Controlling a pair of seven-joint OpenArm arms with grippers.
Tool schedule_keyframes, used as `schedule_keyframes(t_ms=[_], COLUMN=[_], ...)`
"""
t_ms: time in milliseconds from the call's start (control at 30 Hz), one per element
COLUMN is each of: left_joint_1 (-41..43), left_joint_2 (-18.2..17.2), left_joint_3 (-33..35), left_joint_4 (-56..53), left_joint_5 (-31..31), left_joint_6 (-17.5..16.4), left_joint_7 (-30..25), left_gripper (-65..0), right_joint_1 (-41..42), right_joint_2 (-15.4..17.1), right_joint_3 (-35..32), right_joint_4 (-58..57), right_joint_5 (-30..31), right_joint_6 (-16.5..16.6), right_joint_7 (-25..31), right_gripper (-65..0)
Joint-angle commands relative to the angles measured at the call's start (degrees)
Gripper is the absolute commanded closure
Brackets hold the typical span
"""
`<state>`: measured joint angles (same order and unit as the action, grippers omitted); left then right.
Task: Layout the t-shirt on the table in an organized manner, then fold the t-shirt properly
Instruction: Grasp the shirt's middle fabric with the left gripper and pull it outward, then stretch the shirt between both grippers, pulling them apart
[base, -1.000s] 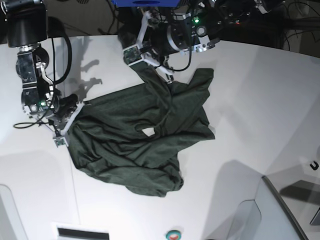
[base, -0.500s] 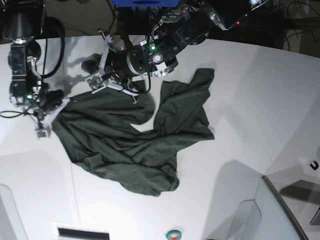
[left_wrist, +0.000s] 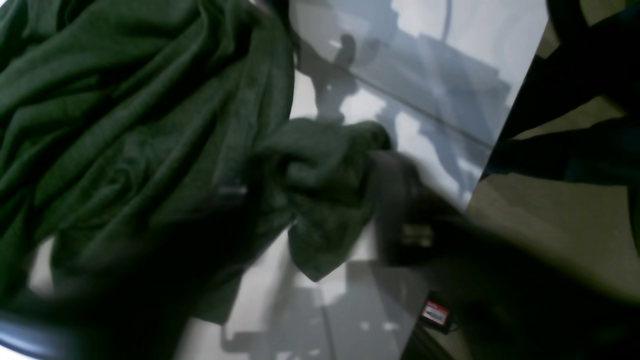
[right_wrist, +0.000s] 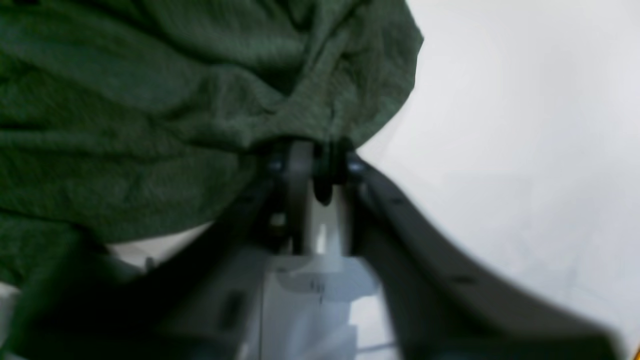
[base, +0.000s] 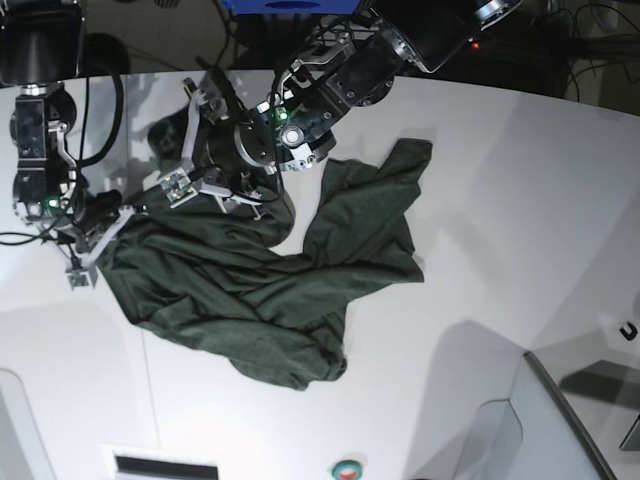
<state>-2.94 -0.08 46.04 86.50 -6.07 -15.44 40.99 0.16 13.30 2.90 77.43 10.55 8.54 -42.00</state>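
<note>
The dark green t-shirt (base: 260, 280) lies crumpled and spread across the white table (base: 500, 200). One sleeve (base: 400, 165) points to the far right. My left gripper (base: 205, 170) hangs over the shirt's upper left part. Its jaws stand apart, with a bunched fold (left_wrist: 325, 180) lying loose between the blurred dark fingers (left_wrist: 400, 205). My right gripper (base: 95, 250) is at the shirt's left edge. In the right wrist view its fingertips (right_wrist: 300, 165) stand close together with the cloth (right_wrist: 150, 100) draped over them.
A grey bin corner (base: 560, 420) stands at the front right. A round button (base: 347, 468) and a white slotted plate (base: 165, 465) sit at the front edge. Cables run behind the table. The table's edge and the floor (left_wrist: 550, 225) lie just beyond my left gripper.
My left arm swept left over the shirt and its jaws opened, dropping the fold. My right arm dragged the shirt's left edge further left, stretching the cloth that way.
</note>
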Motion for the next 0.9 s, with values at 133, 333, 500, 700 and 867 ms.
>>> schedule_keyframes(t_ms=[133, 333, 500, 700, 867], left_joint_1=[-1.0, 1.8, 8.0, 12.7, 12.2], left_joint_2=[-0.5, -5.6, -10.8, -11.3, -10.2], left_joint_3=[-0.2, -5.7, -18.5, -34.0, -35.2], left_joint_4=[2.8, 13.1, 18.5, 16.1, 7.3], left_joint_5=[-0.5, -0.5, -0.5, -0.4, 0.7], left_joint_6=[-0.2, -0.2, -0.2, -0.2, -0.2], left_joint_7=[-1.2, -0.9, -0.9, -1.2, -7.0], left_gripper=[-61.1, -62.7, -55.3, 0.0, 0.0], right_joint_1=[0.3, -1.7, -5.8, -5.6, -2.2], right_joint_2=[0.8, 0.4, -0.9, -3.4, -3.6], right_joint_3=[1.5, 4.7, 2.4, -2.0, -8.2], right_joint_4=[4.9, 10.4, 16.2, 11.6, 4.3], right_joint_5=[0.2, 0.2, 0.2, 0.2, 0.3], right_joint_6=[-0.1, -0.1, 7.1, 9.3, 9.0], right_joint_7=[2.6, 2.7, 2.7, 2.8, 4.2], right_gripper=[-41.9, -38.9, -21.3, -2.7, -0.8])
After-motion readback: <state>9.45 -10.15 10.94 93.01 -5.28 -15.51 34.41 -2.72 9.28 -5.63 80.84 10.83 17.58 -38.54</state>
